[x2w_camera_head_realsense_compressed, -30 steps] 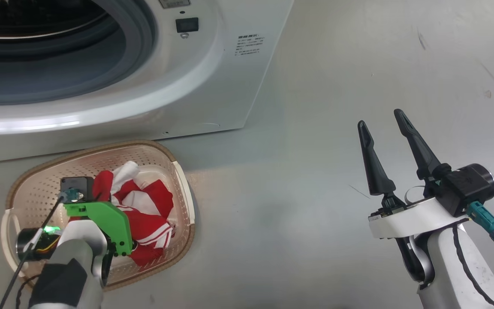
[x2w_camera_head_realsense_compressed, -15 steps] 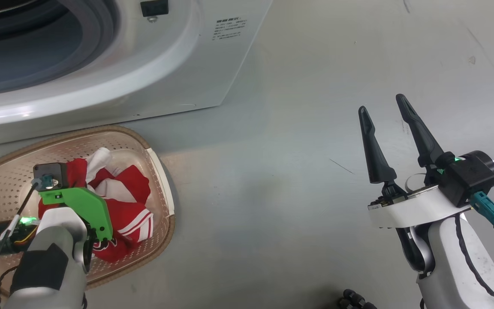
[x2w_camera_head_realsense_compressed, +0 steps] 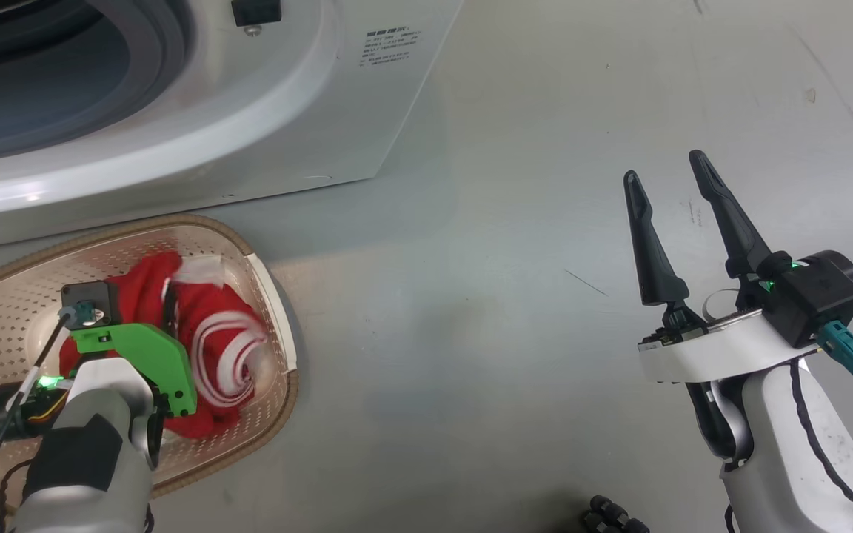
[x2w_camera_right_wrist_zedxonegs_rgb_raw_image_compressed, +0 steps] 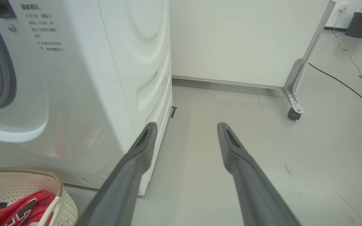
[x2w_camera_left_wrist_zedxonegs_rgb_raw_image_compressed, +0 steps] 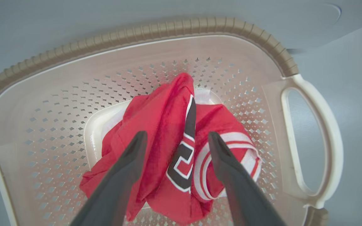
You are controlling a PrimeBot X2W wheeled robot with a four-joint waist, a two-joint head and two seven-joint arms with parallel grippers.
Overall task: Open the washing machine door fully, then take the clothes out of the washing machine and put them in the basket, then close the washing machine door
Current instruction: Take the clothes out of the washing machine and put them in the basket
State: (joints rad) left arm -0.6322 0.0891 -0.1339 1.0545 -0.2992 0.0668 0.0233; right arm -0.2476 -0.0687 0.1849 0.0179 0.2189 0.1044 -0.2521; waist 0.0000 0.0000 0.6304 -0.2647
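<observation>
The cream basket [x2w_camera_head_realsense_compressed: 272, 295] with its brown rim stands on the floor in front of the white washing machine [x2w_camera_head_realsense_compressed: 286, 111]. Red clothes [x2w_camera_head_realsense_compressed: 212, 348] with white stripes lie bunched in it, blurred in the head view. My left gripper [x2w_camera_left_wrist_zedxonegs_rgb_raw_image_compressed: 178, 136] hangs just above the clothes [x2w_camera_left_wrist_zedxonegs_rgb_raw_image_compressed: 162, 125] inside the basket [x2w_camera_left_wrist_zedxonegs_rgb_raw_image_compressed: 168, 31], fingers apart and gripping nothing. My right gripper [x2w_camera_head_realsense_compressed: 663, 169] is open and empty over bare floor, well to the right of the machine [x2w_camera_right_wrist_zedxonegs_rgb_raw_image_compressed: 90, 94]. The drum opening [x2w_camera_head_realsense_compressed: 27, 89] gapes dark. The washing machine door is out of view.
Grey floor stretches to the right of the machine. A white panel [x2w_camera_right_wrist_zedxonegs_rgb_raw_image_compressed: 247, 40] on a caster [x2w_camera_right_wrist_zedxonegs_rgb_raw_image_compressed: 292, 113] stands behind it. Cables [x2w_camera_right_wrist_zedxonegs_rgb_raw_image_compressed: 341, 81] run along the floor towards a dark bin [x2w_camera_right_wrist_zedxonegs_rgb_raw_image_compressed: 358, 20]. A small black part [x2w_camera_head_realsense_compressed: 611, 518] pokes in at the bottom edge.
My left gripper has opened and the red clothes have dropped and shifted in the basket. The head camera shifted, so the scene slid left. The right gripper stays open.
</observation>
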